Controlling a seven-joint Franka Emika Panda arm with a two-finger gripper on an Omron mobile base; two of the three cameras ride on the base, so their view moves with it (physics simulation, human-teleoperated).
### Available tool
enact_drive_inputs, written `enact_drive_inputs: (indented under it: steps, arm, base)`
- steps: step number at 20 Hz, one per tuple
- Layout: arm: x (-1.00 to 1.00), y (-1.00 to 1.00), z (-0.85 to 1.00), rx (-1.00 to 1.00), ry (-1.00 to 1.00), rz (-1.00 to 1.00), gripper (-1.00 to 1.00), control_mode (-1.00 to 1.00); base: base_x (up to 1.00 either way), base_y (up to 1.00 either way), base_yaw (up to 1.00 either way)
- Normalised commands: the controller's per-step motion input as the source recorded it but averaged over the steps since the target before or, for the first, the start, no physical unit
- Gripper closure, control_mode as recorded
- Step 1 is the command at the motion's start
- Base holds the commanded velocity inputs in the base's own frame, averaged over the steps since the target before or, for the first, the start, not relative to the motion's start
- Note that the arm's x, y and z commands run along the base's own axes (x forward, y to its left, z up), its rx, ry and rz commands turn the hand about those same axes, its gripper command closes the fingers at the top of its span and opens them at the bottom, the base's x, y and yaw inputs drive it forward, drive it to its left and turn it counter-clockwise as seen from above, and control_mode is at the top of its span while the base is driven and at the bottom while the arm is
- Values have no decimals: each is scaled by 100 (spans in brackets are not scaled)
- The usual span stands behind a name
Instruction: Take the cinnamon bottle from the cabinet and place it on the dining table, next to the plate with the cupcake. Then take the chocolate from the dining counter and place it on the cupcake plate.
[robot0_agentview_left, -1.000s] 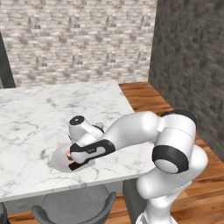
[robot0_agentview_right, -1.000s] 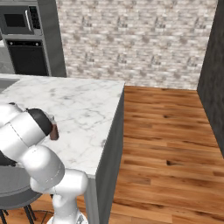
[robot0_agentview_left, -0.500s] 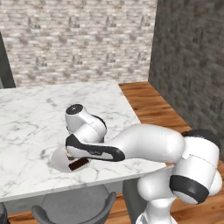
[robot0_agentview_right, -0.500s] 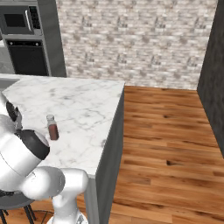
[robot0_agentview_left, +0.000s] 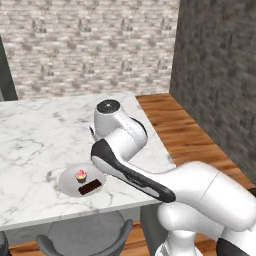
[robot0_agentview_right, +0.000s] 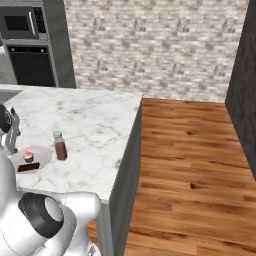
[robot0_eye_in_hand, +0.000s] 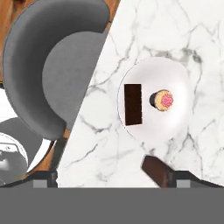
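Marble surface (robot0_agentview_left: 40, 130) in a kitchen with a wood floor (robot0_agentview_right: 195, 165) and a stone-brick back wall (robot0_agentview_left: 90, 45). Nearest the base, a grey chair (robot0_agentview_left: 85, 237) stands at the surface's front edge, also visible from the hand camera (robot0_eye_in_hand: 52, 65). Just beyond the edge lies a white plate (robot0_agentview_left: 67, 182) carrying the chocolate (robot0_agentview_left: 90, 188) and, beside it, the cupcake (robot0_agentview_left: 80, 175); both rest flat on the plate, close together but apart. From the hand camera the chocolate (robot0_eye_in_hand: 133, 105) lies toward the chair side of the plate (robot0_eye_in_hand: 175, 118) and the cupcake (robot0_eye_in_hand: 162, 100) near its middle. The bottle (robot0_agentview_right: 60, 145) stands upright on the surface just beside the plate (robot0_agentview_right: 44, 156). The arm (robot0_agentview_left: 130, 165) arches over the surface, its hand above the plate; the jaws stand released and grasp nothing. Farthest back, a microwave (robot0_agentview_right: 22, 22) sits above an oven (robot0_agentview_right: 32, 65) in a tall cabinet.
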Motion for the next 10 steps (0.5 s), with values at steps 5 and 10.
enact_drive_inputs:
  steps: [5, 10]
  arm:
    - [-56, -84, 66, 18, -23, 1, -100, -100]
    - [-49, -98, 52, 22, -22, 2, -100, -100]
  base:
    - [0, 0, 0]
    - [0, 0, 0]
